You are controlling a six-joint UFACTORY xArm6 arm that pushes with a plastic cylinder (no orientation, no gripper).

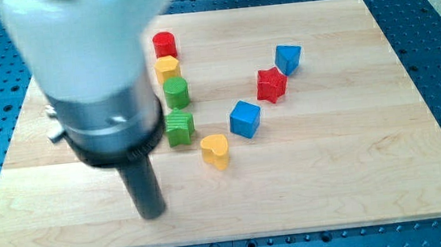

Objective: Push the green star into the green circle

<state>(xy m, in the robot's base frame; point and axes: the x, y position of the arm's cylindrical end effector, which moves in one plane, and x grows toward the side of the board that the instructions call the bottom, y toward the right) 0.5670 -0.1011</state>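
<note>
The green star (179,127) lies on the wooden board, just below the green circle (176,92); the two almost touch. My tip (153,213) rests on the board below and to the left of the green star, well apart from it. The arm's large grey body covers the view's upper left and hides the board there.
A red cylinder (164,44) and a yellow block (166,68) stand in a column above the green circle. A yellow heart (216,150) lies right below the star. A blue cube (244,119), a red star (271,84) and a blue block (287,58) lie to the right.
</note>
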